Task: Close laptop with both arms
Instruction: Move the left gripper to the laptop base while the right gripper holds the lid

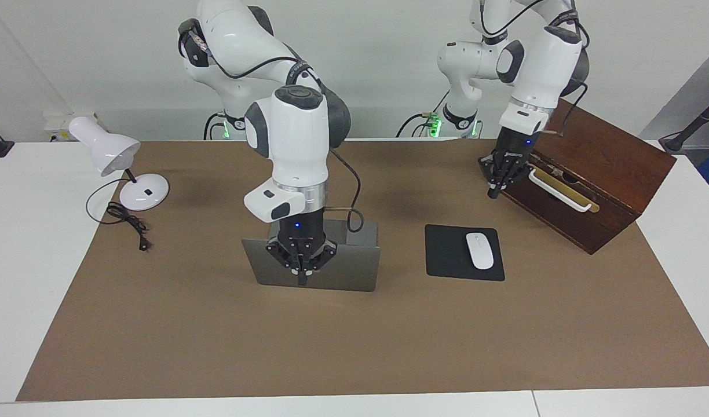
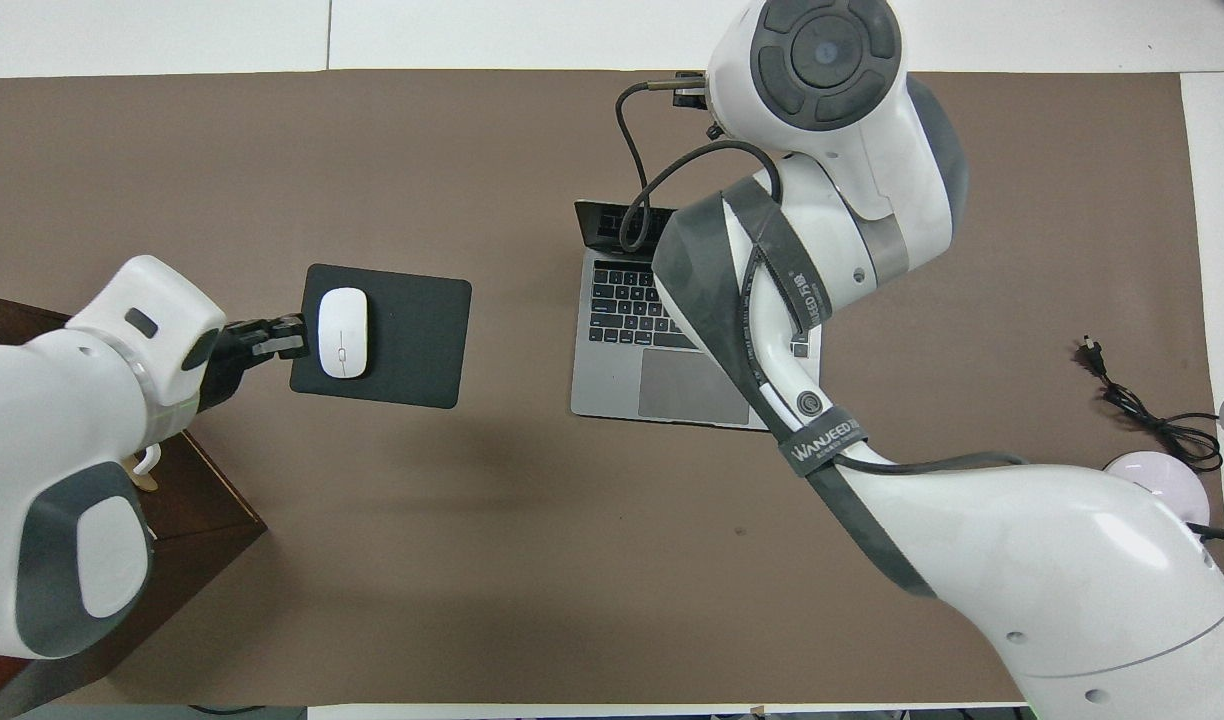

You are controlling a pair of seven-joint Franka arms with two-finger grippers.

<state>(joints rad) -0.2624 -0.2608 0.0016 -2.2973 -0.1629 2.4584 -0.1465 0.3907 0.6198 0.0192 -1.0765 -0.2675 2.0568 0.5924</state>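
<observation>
Facing view shows laptop lid's back, open, mid-bench. Overhead shows keyboard; right arm hides right claw there. Right claw clenched, empty, hanging against lid's back; contact unclear. Left claw clenched, empty, in air by wooden box, well apart from laptop, near mouse pad.

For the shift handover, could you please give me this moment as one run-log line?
laptop: open, lid upright | right gripper: shut, at lid's back | left gripper: shut, raised beside wooden box
</observation>
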